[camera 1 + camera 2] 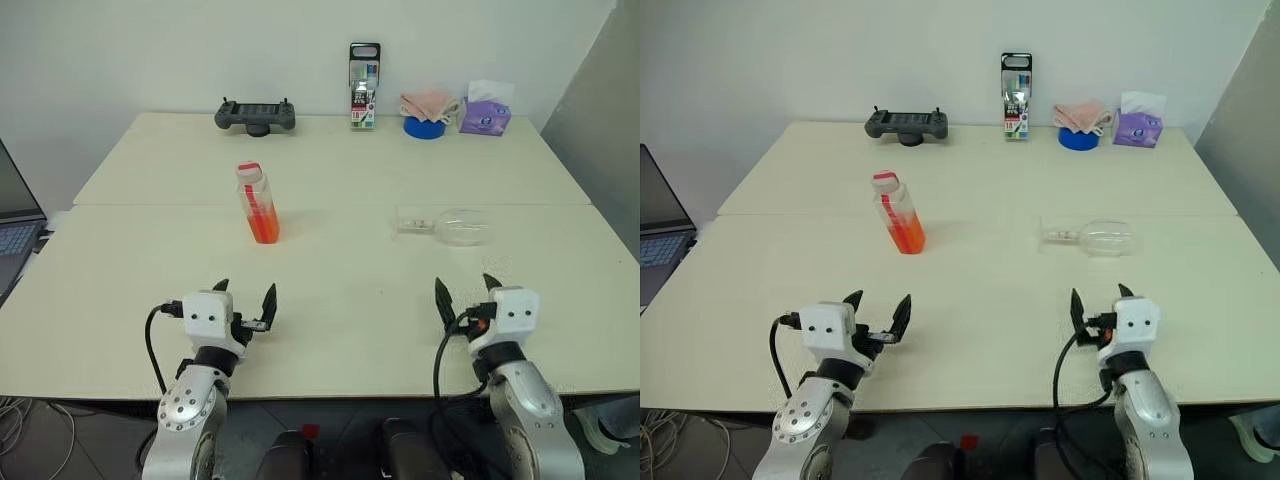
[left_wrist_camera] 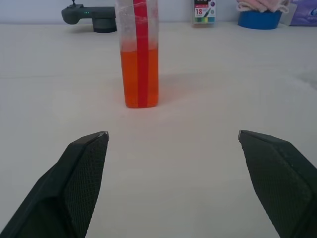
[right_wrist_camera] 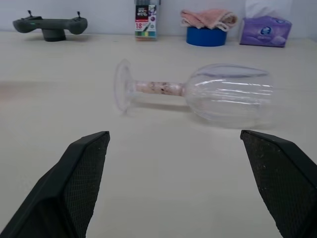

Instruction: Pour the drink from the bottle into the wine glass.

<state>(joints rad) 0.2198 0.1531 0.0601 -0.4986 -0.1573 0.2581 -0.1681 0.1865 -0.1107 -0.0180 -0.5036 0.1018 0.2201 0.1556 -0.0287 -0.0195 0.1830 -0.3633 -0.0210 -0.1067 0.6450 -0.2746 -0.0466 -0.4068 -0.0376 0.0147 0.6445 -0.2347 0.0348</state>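
The bottle [image 1: 258,203] stands upright left of the table's middle, capped in red and white, its lower half filled with the orange-red drink [image 2: 140,77]. The wine glass [image 1: 452,226] lies on its side right of the middle, its foot toward the bottle and its bowl [image 3: 229,93] pointing right. My left gripper [image 1: 246,292] hovers open near the front edge, a good way short of the bottle. Also open and empty, my right gripper [image 1: 465,286] sits in front of the fallen glass, apart from it.
Along the far edge of the table [image 1: 330,290] are a black game controller [image 1: 255,116], a tall marker pack [image 1: 363,86], a blue bowl with a pink cloth [image 1: 427,111] and a purple tissue pack [image 1: 485,112]. A laptop [image 1: 14,215] sits off the left side.
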